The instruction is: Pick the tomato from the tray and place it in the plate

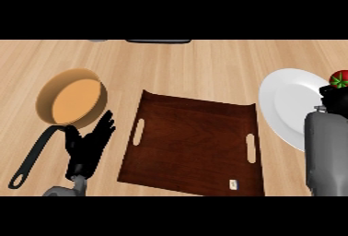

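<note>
Tray (pixel 194 147) – dark reddish-brown, wood grain showing, small pale label near its lower right corner. Counter (pixel 204 64) around tray – light tan wood, streaked grain. Left of tray: pan (pixel 71 97), orange-tan inside, black handle. Between pan and tray: left hand (pixel 92 140) black, grey forearm below. Right of tray: plate (pixel 289 108) plain white. Beyond plate's far right edge – tomato (pixel 339 79) red, green star-shaped top, above black right hand (pixel 333 99), grey forearm.

No text, brand, number or sign can be read anywhere; the only label-like mark is a small pale tag (pixel 233 184) near the front right corner of the dark wooden tray (pixel 194 147), too small to make out.
</note>
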